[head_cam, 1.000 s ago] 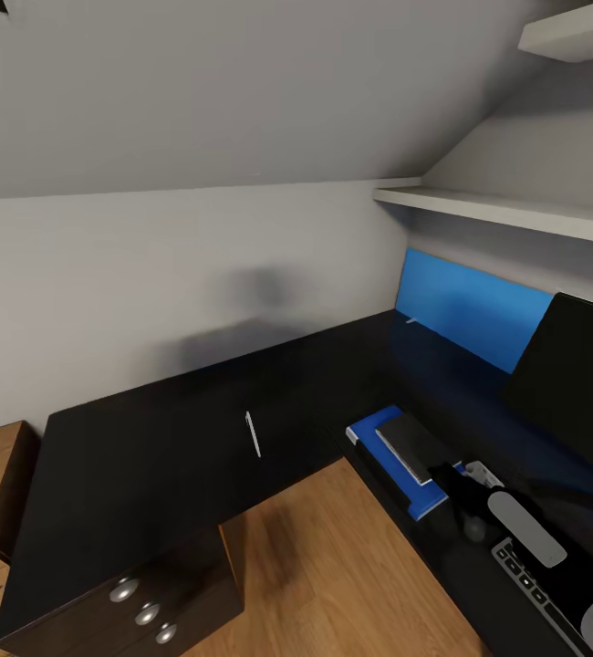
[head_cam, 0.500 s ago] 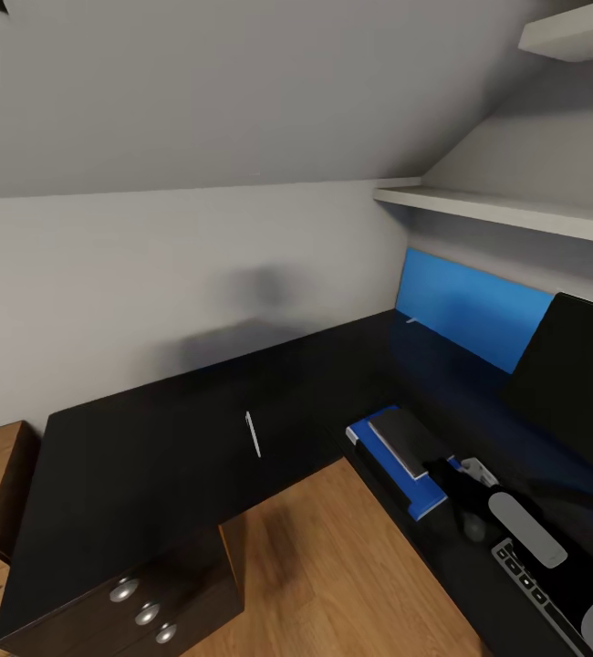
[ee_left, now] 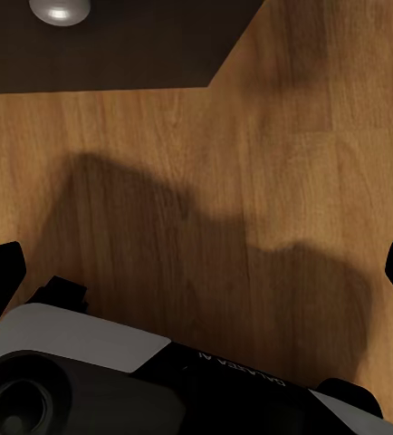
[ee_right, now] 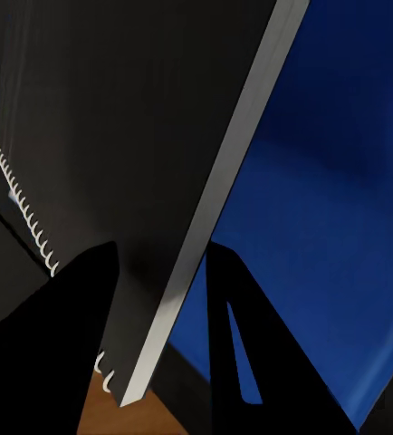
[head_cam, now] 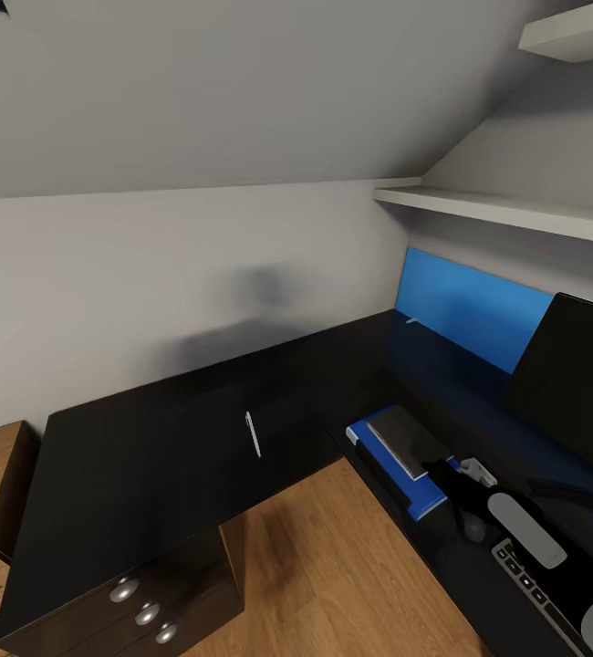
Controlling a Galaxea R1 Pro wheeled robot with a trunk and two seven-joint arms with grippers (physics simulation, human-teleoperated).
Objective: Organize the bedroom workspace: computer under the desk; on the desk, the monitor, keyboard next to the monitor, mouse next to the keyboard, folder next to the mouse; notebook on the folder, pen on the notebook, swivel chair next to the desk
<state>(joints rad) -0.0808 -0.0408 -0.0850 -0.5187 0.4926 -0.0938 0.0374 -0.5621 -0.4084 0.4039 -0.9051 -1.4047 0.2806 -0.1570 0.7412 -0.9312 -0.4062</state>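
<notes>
My right gripper [ee_right: 160,281] pinches the notebook [head_cam: 408,441] by its edge, laying it on the folder [head_cam: 424,488] on the desk [head_cam: 150,456]. The pen [head_cam: 253,433] lies well apart, awaiting its turn; my left gripper [ee_left: 196,263] hangs spread wide over the floor [ee_left: 278,136]

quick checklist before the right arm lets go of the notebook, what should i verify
1. Folder flat on desk: ok.
2. Notebook over the folder: ok.
3. Notebook lying flat: cannot tell; in the right wrist view its edge looks raised.
4. Right gripper straddling that edge: ok.
5. Pen within reach, apart on the desk: ok.
6. Left gripper open over the floor: ok.
</notes>
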